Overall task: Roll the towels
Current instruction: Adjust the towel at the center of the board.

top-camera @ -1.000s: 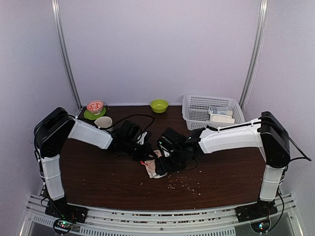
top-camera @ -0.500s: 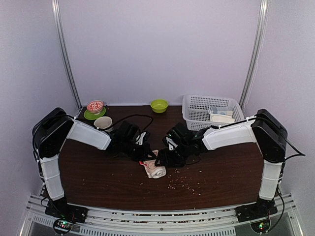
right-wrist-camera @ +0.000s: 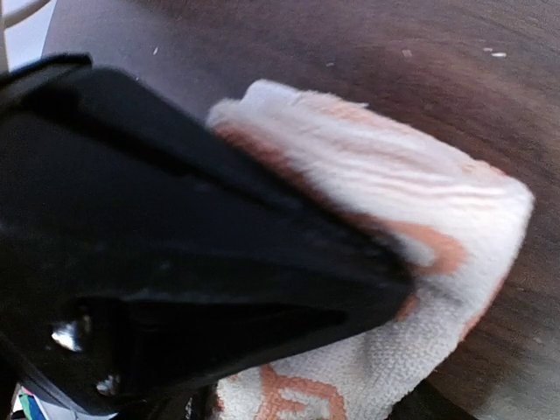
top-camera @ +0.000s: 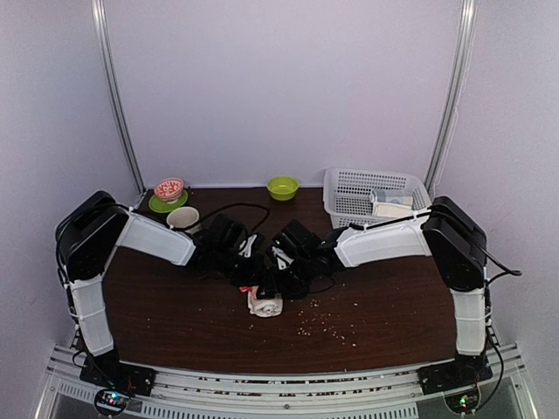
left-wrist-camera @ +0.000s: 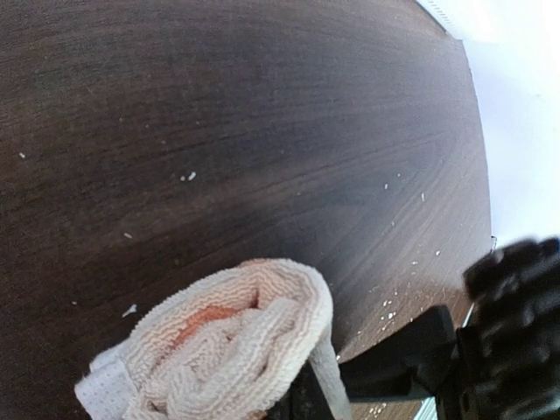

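A peach-and-cream printed towel (top-camera: 265, 304), rolled into a short bundle, lies on the dark table between both grippers. In the left wrist view I look straight into the spiral end of this towel (left-wrist-camera: 227, 341). My left gripper (top-camera: 251, 278) is shut on that end, with only a dark finger (left-wrist-camera: 304, 401) showing below the cloth. My right gripper (top-camera: 274, 283) stands wide open around the roll. One black finger (right-wrist-camera: 175, 262) lies across the top of the towel (right-wrist-camera: 420, 201). What looks like the plain cream towel (top-camera: 395, 210) lies folded in the basket.
A white basket (top-camera: 349, 188) stands at the back right. At the back sit a green bowl (top-camera: 282, 187), a red-patterned bowl on a green plate (top-camera: 169, 188) and a cream bowl (top-camera: 182, 216). Crumbs (top-camera: 323, 325) are scattered in front of the towel.
My right arm has swung left and its gripper now sits over the roll, jaws narrowing. The towel has shifted a little to the left. The left gripper has barely moved.
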Controlling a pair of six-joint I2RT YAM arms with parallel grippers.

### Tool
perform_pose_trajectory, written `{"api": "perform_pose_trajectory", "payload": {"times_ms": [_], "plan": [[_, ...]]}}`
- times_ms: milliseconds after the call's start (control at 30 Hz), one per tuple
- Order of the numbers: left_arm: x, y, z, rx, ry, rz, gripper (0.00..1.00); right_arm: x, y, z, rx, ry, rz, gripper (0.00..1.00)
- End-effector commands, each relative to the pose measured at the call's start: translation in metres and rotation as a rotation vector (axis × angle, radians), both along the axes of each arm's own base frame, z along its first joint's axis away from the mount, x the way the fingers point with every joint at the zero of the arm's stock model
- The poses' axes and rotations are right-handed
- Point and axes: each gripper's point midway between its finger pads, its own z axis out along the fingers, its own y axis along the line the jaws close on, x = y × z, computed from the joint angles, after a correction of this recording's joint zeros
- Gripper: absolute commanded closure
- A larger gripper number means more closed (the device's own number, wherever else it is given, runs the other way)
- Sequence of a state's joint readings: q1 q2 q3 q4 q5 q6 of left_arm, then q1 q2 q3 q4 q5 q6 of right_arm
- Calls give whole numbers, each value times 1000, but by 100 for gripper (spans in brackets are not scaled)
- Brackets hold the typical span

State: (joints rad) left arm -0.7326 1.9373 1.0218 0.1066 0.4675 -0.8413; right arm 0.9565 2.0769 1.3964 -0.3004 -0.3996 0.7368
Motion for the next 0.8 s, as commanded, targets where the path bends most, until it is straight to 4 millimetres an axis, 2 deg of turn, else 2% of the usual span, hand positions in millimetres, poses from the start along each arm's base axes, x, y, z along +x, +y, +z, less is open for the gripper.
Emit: {"api": "perform_pose_trajectory", "payload": {"times_ms": [0, 100, 233, 333, 467, 600, 767], "plan": [[-6, 19, -19, 81, 35, 22, 100, -41, -21, -63, -186, 137, 16, 40], [-6, 18, -17, 78, 32, 21, 100, -47, -22, -70, -199, 153, 0, 57], [-6, 18, -12, 73, 25, 20, 100, -41, -27, -68, -195, 130, -57, 79], [-6, 18, -6, 70, 15, 19, 100, -35, -27, -65, -185, 117, -93, 85], [-6, 19, 6, 64, -1, 16, 99, -33, -23, -61, -170, 115, -105, 74], [-7, 25, 19, 82, -30, 16, 93, -32, -28, -61, -194, 103, -100, 69], [-6, 39, 8, 174, -48, 25, 97, -33, -29, -45, -168, 80, -88, 42]]}}
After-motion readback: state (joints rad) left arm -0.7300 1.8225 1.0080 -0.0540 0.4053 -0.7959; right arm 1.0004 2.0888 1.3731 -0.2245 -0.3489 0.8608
